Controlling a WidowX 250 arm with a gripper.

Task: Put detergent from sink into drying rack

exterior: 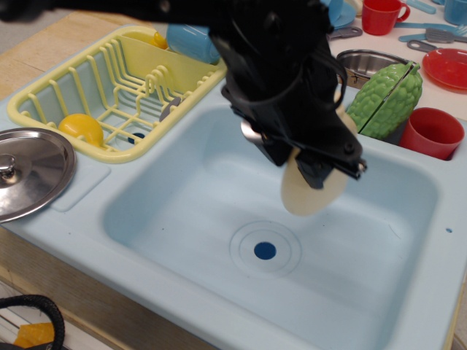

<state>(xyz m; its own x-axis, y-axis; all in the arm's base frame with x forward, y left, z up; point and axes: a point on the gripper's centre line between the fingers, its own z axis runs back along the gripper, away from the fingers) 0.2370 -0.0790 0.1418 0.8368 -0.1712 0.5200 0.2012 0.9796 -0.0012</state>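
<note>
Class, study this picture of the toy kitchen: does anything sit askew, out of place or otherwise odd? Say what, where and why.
The detergent is the odd one: it hangs tilted in the gripper above the sink, its round base turned toward the camera, not standing on the floor. The green vegetable toy leans on the sink's back rim. Nothing looks spilled or broken.
</note>
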